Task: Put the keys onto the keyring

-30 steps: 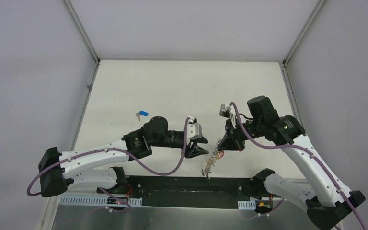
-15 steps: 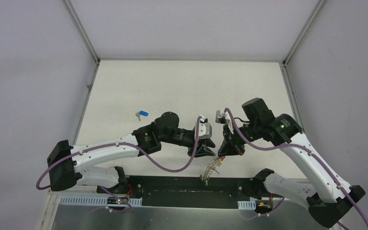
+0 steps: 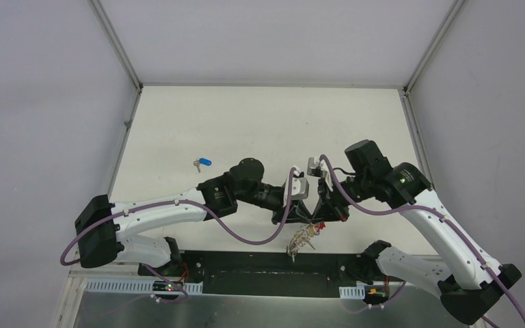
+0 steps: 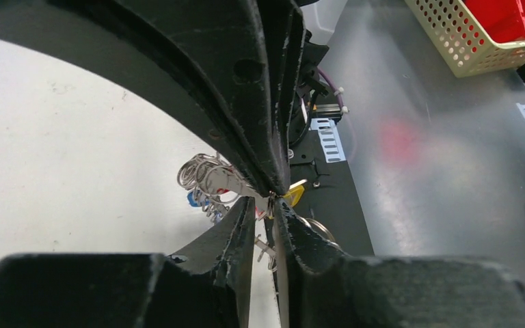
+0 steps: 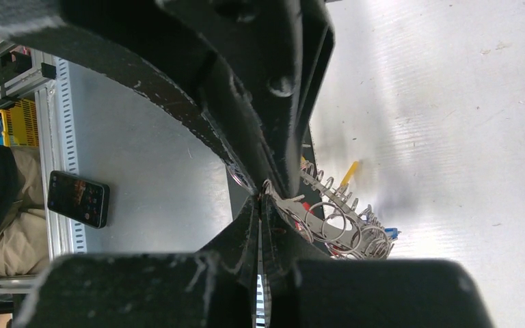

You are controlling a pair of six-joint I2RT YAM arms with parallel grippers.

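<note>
The keyring [image 3: 301,240], a silvery bunch of rings and small keys, hangs from my right gripper [image 3: 316,219] above the table's near edge. In the right wrist view my right gripper [image 5: 261,199] is shut on one end of the keyring [image 5: 335,222], with a yellow tag [image 5: 348,175] and a blue tag [image 5: 389,234] on it. My left gripper [image 3: 301,217] meets it tip to tip. In the left wrist view my left gripper [image 4: 263,203] has its jaws a narrow gap apart around a small ring, beside the keyring [image 4: 202,178]. A loose blue-tagged key [image 3: 203,162] lies on the table at the far left.
A black base strip [image 3: 260,266] runs along the near edge under the hanging keyring. White walls enclose the white table [image 3: 266,123]. Off the table, a phone [image 5: 78,198] lies on a grey surface and a cream basket [image 4: 465,41] holds something red.
My left gripper has moved right until its tips meet the right gripper's. My right gripper has shifted slightly nearer with the keyring. The loose blue key has not moved.
</note>
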